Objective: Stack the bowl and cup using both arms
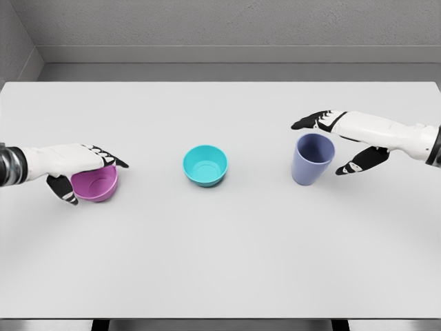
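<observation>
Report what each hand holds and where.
Left hand is open around the purple bowl, not yet gripping. Right hand brackets the blue cup, open, not yet gripping.

Lighting here is super flat and even, bright all over, looks like soft light from straight above. The white bench (pixel 220 262) is nearly blown out but there's no actual glare spot on it. Shadows are faint, just small soft smudges right under the teal bowl (pixel 204 165), the blue cup (pixel 312 159) and the pink bowl (pixel 96 183). The grey wall at the top of the frame is dimmer. Everything's sharp edge to edge, no blur, and the bench edges stay straight, so no lens warp.
</observation>
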